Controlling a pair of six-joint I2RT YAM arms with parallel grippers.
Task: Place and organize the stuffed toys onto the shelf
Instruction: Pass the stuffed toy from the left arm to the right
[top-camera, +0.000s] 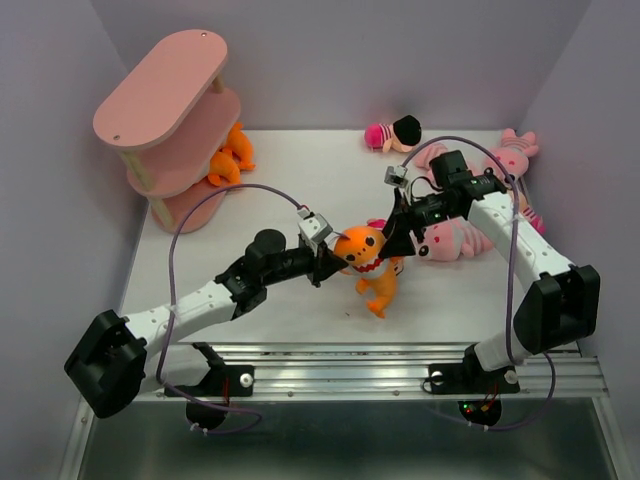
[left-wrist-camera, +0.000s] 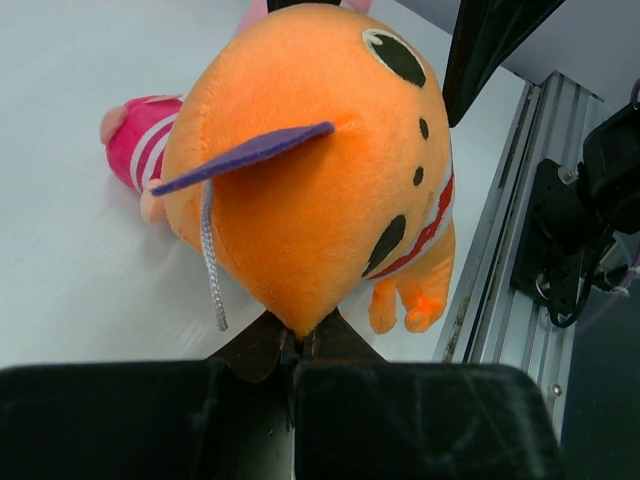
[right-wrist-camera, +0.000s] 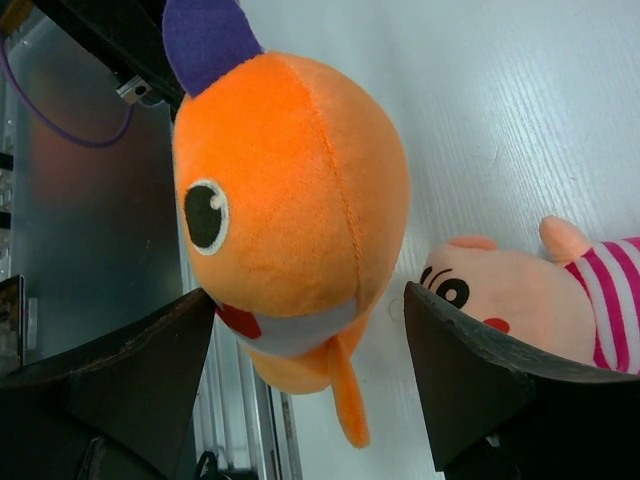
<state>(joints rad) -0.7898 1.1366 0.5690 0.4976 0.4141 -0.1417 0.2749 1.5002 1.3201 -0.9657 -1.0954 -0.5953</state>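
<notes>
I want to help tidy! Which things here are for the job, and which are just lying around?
For the job: pink shelf, orange toy pinched by the left gripper, orange toys tucked in the shelf, pink striped animals, black-haired doll.
Not for the job: purple cables, metal rail.

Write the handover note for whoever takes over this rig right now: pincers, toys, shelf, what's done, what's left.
Pincers: the left pincer is shut on the tip of an orange toy, front centre. The right pincer is open around that same toy.
Shelf: the shelf stands back left, with a second orange toy tucked under its middle board.
Loose: a black-haired doll lies at the back of the table, and pink striped toys on the right.
Done: one toy shelved.
Left: the held toy and those on the table.
</notes>
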